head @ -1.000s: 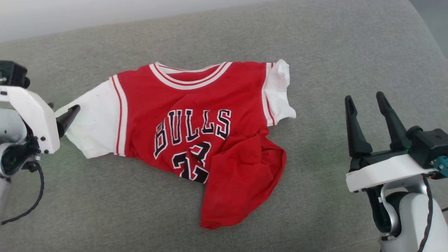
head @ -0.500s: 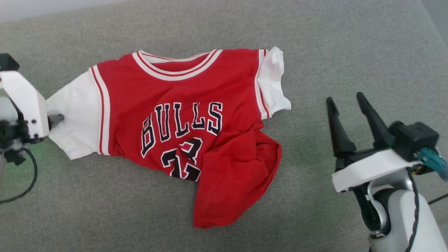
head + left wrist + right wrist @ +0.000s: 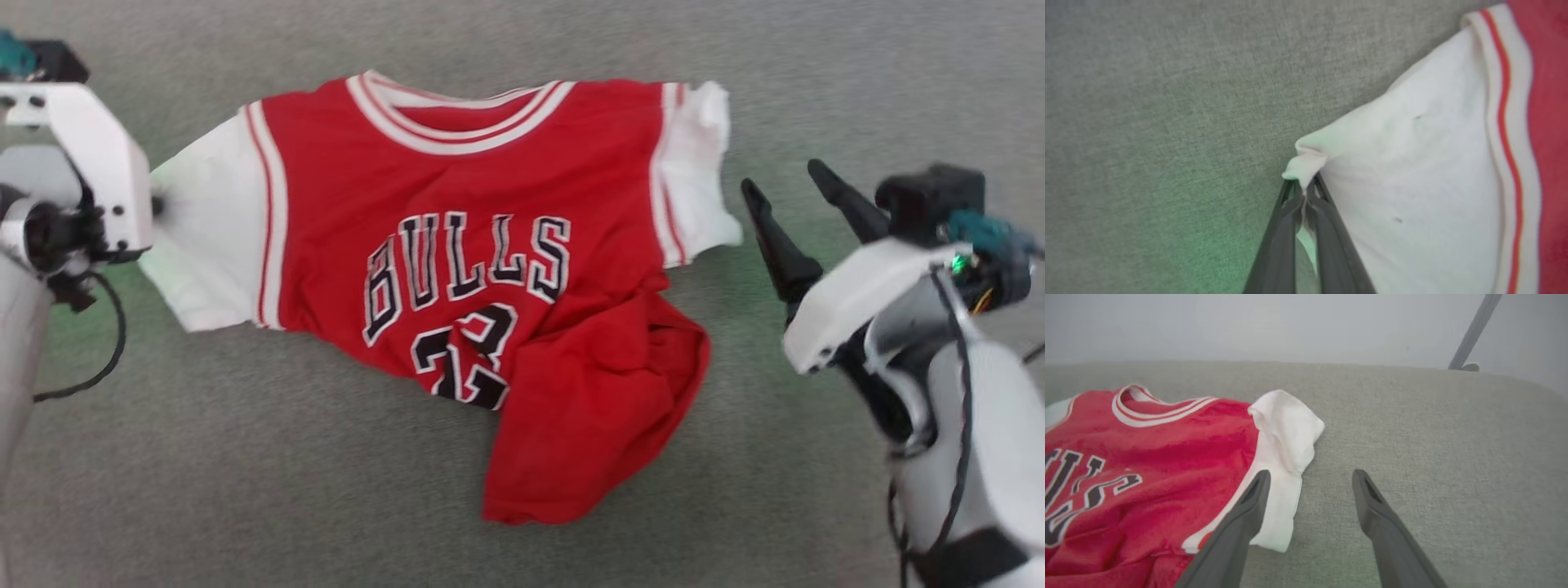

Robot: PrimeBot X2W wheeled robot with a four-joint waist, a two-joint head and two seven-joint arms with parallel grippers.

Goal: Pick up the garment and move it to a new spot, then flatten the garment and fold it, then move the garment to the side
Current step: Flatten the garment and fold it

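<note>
Garment (image 3: 457,204) lies face up on the grey cushion (image 3: 245,490), lettering readable. Its near hem (image 3: 588,441) is flopped over on itself at the near right, so the jersey is not flat.

At the left, the left pincer (image 3: 1303,192) is clamped on the tip of the white left sleeve (image 3: 1412,163); a pinch of cloth bunches between its closed fingers and the sleeve draws to a point toward it. At the right, the right pincer (image 3: 1311,475) stands with its fingers wide apart, holding nothing, just beside the white right sleeve (image 3: 1286,428). I cannot tell whether one finger touches the cloth. Farther off, the striped collar (image 3: 457,122) lies smooth.

The step in hand looks like the first one: taking hold in order to pick the jersey up and move it. One side is gripped. The next move likely calls for the right pincer to reach into the right sleeve edge and close on it. Both arms can then lift together, keeping the cloth taut so the folded hem hangs free.
</note>
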